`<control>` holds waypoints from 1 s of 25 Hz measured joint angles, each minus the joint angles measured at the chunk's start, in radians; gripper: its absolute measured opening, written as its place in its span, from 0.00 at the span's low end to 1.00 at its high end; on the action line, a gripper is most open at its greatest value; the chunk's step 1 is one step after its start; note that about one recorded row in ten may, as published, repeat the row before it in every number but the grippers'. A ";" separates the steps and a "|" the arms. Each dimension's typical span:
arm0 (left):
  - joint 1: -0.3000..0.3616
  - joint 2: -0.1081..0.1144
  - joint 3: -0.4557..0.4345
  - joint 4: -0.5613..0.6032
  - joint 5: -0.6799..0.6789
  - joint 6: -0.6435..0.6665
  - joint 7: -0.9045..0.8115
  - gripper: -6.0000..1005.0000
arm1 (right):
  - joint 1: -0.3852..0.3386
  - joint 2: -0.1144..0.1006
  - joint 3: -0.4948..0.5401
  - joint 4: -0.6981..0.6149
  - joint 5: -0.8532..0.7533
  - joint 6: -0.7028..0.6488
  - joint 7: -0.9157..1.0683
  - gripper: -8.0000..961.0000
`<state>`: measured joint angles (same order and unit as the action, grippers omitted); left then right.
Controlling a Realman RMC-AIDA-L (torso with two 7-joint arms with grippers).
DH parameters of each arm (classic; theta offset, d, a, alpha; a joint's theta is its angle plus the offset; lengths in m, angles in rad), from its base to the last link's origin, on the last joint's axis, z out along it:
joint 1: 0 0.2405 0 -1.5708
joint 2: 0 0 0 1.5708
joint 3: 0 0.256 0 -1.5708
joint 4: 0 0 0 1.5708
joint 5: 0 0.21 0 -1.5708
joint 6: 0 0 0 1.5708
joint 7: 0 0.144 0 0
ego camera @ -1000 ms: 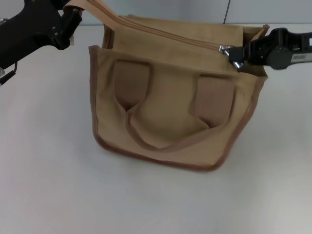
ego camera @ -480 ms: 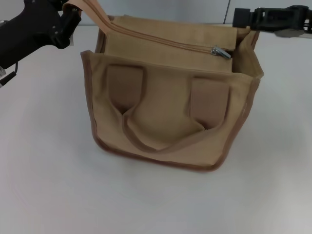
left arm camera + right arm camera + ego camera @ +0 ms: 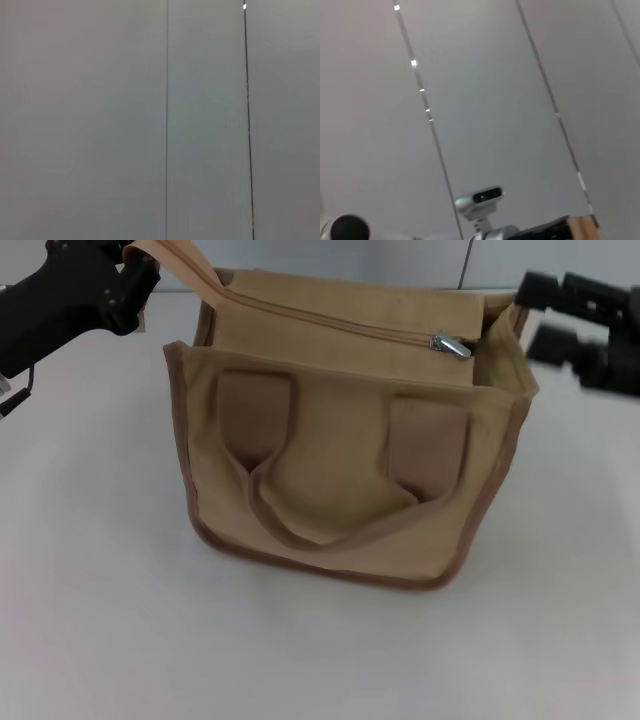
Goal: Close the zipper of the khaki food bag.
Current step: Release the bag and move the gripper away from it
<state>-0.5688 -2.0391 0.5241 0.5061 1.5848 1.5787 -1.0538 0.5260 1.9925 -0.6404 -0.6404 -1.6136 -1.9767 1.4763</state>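
Observation:
The khaki food bag point(image 3: 340, 480) stands upright in the middle of the white table, its front handle loop hanging down. The zipper point(image 3: 330, 322) runs across the top panel, with the silver pull tab point(image 3: 452, 344) at its right end. My left gripper point(image 3: 132, 264) is at the bag's back left, shut on the loose left end of the zipper strip and holding it up. My right gripper point(image 3: 535, 312) hovers just off the bag's right top corner, open and empty, clear of the pull tab. The left wrist view shows only wall panels.
White table point(image 3: 90, 590) surrounds the bag on all sides. The right wrist view shows a grey wall, a small camera on a stand point(image 3: 480, 199) and a tan strip point(image 3: 581, 228) by a black arm.
My right gripper let go of the pull tab, rose away and now sits open to the right of the bag. The bag's top has settled back left. My left gripper has stayed put.

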 joint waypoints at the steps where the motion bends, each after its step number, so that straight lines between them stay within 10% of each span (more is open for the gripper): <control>1: 0.001 0.001 0.000 0.000 0.000 -0.007 -0.003 0.02 | -0.013 0.008 -0.007 -0.004 -0.004 -0.019 -0.040 0.68; 19: 0.030 -0.003 -0.009 0.009 0.004 -0.045 -0.123 0.07 | -0.106 0.049 -0.037 0.058 -0.259 -0.069 -0.418 0.80; 25: 0.083 0.078 0.007 0.061 0.061 -0.034 -0.245 0.28 | -0.095 0.053 -0.051 0.059 -0.266 -0.058 -0.430 0.80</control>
<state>-0.4858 -1.9612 0.5312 0.5674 1.6454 1.5444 -1.2984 0.4312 2.0460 -0.6918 -0.5814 -1.8791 -2.0344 1.0460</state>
